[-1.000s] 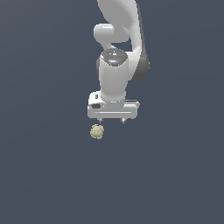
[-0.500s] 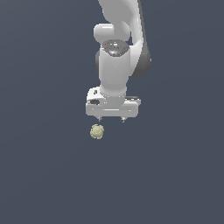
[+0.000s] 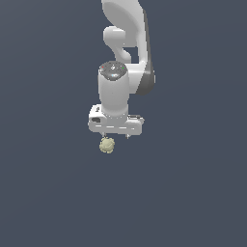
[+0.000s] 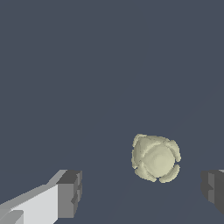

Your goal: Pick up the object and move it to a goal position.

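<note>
The object (image 3: 106,145) is a small lumpy pale yellow-beige ball lying on the dark floor. In the exterior view it shows just below the white gripper (image 3: 116,136), under the hand's left end. In the wrist view the ball (image 4: 155,158) lies between the two dark fingertips (image 4: 70,194), nearer one of them and a little beyond their tips. The jaws stand wide apart, open, with nothing held and no contact with the ball.
The white arm (image 3: 126,58) rises straight up from the hand. A plain dark grey-blue floor (image 3: 193,193) surrounds the ball.
The hand has come down toward the ball and shifted slightly to the exterior view's left. The ball has not moved.
</note>
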You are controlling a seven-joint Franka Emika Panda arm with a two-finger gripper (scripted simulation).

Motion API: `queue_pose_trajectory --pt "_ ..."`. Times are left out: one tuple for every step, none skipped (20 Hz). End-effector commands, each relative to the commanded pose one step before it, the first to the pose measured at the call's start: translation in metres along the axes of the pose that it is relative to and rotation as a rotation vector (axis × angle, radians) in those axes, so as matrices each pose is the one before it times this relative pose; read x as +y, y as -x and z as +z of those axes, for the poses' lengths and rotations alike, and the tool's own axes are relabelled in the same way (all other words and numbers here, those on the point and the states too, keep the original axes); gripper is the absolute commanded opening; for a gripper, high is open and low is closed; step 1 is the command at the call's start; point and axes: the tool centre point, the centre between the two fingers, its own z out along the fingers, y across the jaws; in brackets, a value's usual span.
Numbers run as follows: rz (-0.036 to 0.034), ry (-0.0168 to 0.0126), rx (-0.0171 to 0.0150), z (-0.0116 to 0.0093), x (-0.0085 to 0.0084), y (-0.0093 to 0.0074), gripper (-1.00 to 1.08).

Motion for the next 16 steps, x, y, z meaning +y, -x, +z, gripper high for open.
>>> queue_pose_trajectory --pt "0.04067 -0.00616 -0.01786 0.02395 0.01746 0.00716 1.0" --pt "0.01581 -0.00227 -0.00637 0.00908 0.00676 0.00262 1.0" --pt "0.01425 -0.00187 -0.00565 0.00808 0.00612 0.00237 1.0" --pt "0.01266 -0.00152 -0.00494 0.00709 0.00546 0.00212 1.0" --pt "0.01103 -0.00122 -0.00425 0.00611 0.00478 0.00185 1.0" --pt "0.00937 -0.00096 -0.00358 0.00515 0.00407 0.00158 1.0" --pt "0.00769 -0.00074 -0.00291 0.0042 0.00335 0.0013 1.0" --pt "0.00597 -0.00054 -0.00225 0.00325 0.00261 0.00101 1.0" --pt "0.00427 -0.00037 -0.0016 0.00232 0.00187 0.00073 1.0" --pt "0.00258 -0.00022 -0.00096 0.00139 0.00113 0.00043 1.0" --pt "0.00091 -0.00008 -0.00034 0.00048 0.00041 0.00014 1.0" --pt "-0.00364 0.00104 -0.00009 -0.00186 -0.00115 -0.0003 1.0" --pt "0.0 0.0 0.0 0.00035 -0.00001 0.00001 1.0" --pt "0.0 0.0 0.0 0.00106 -0.00002 0.00004 1.0" --pt "0.0 0.0 0.0 0.00176 -0.00004 0.00006 1.0" --pt "0.0 0.0 0.0 0.00246 -0.00005 0.00009 1.0"
